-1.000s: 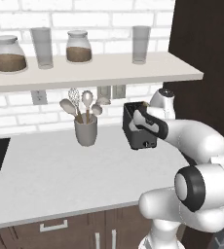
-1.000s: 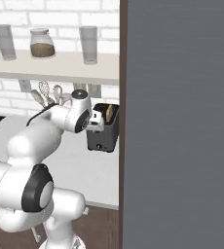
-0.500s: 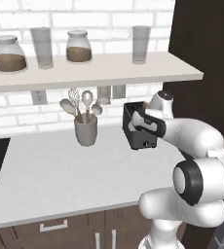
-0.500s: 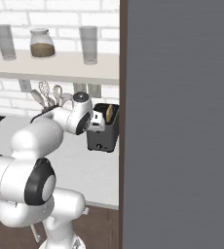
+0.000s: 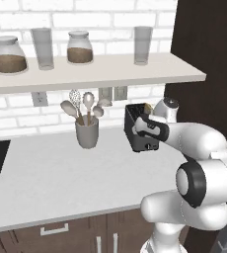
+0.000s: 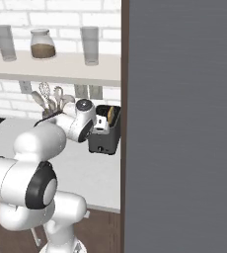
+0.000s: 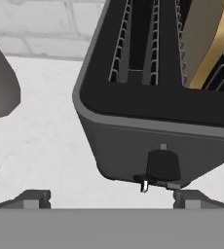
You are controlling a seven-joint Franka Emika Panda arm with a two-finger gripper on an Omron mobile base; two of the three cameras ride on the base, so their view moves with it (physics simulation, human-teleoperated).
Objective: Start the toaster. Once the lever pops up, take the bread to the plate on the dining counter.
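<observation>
Our two-finger pincer (image 7: 111, 198) stands with its jaws spread wide, holding nothing, its dark tips low on either side of the small boxy dark grey-black toaster (image 7: 153, 97). We see the toaster's narrow front face close before the hand, with a small dark lever knob (image 7: 162, 165) low on that face. The thin tan-yellow bread slice (image 7: 206, 44) sits in the right-hand slot; the left slot holds only wire guides. In the base views the toaster (image 5: 141, 129) rests on the white worktop (image 5: 61, 173) backed by white brick, beside a grey utensil pot (image 5: 87, 133)
</observation>
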